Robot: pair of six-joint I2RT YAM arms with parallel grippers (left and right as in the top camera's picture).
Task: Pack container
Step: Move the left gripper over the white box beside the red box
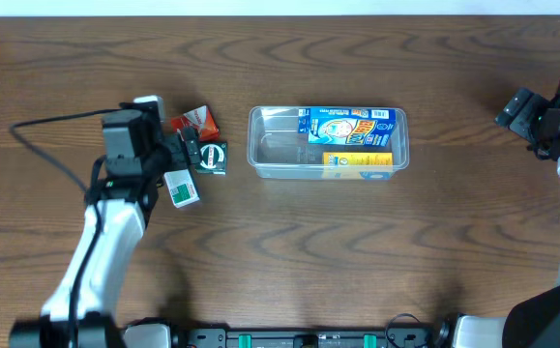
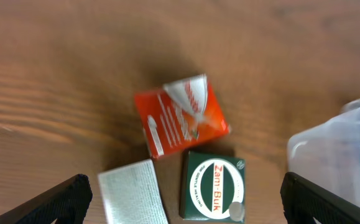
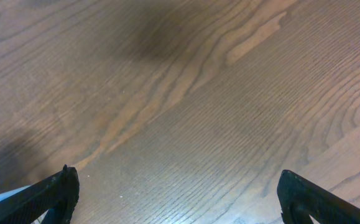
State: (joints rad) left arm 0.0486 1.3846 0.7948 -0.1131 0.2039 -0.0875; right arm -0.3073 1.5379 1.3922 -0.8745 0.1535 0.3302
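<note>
The clear plastic container (image 1: 280, 145) lies at the table's middle with a blue box (image 1: 349, 126) and a yellow box (image 1: 357, 160) in its right half. Its corner shows in the left wrist view (image 2: 335, 155). To its left lie a red box (image 1: 198, 121), a dark green Zam-Buk box (image 1: 214, 158) and a white and green box (image 1: 181, 188). My left gripper (image 1: 188, 147) is open above these boxes; in the left wrist view the red box (image 2: 183, 115), the green box (image 2: 214, 186) and the white box (image 2: 133, 193) lie between its fingers (image 2: 186, 205). My right gripper (image 1: 516, 111) is open and empty at the far right.
A black cable (image 1: 47, 121) loops from the left arm above the table at its left. The right wrist view shows only bare wood (image 3: 186, 112) between the fingers (image 3: 180, 199).
</note>
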